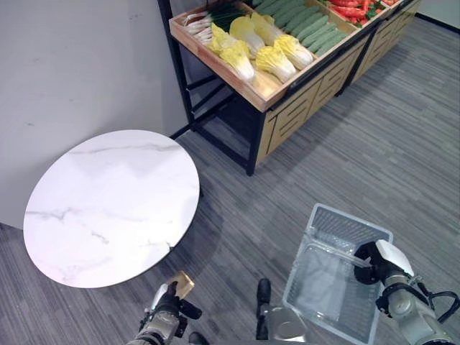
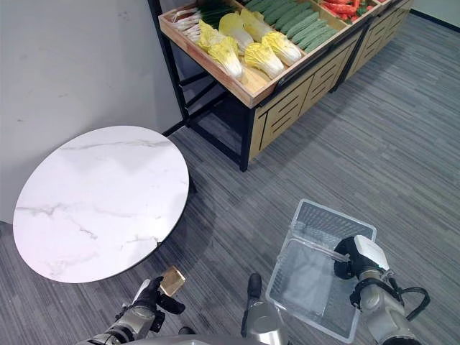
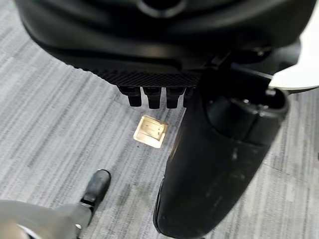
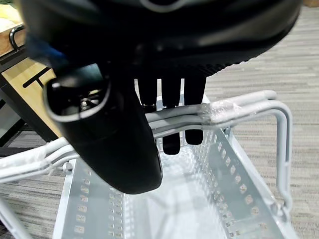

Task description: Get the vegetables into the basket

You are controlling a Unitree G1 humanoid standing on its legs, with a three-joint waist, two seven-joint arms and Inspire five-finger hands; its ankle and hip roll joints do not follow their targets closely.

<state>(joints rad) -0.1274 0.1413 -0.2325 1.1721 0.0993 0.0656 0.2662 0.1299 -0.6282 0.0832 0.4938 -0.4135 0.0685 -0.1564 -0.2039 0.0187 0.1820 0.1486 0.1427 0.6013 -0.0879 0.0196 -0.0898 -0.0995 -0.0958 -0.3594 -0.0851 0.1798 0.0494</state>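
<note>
Down at lower right, right hand (image 1: 384, 262) wrapped around the basket (image 1: 338, 284) handle (image 4: 224, 109); left hand (image 1: 169, 305) wide open, holding nothing.

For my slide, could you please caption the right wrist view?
Right hand curled round the handles of an empty grey basket above grey carpet.

Right robot hand (image 1: 379, 260) curled tight; left robot hand (image 1: 171, 305) open, empty.

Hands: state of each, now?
Left hand: open, holding nothing.
Right hand: shut on the basket handle.
</note>
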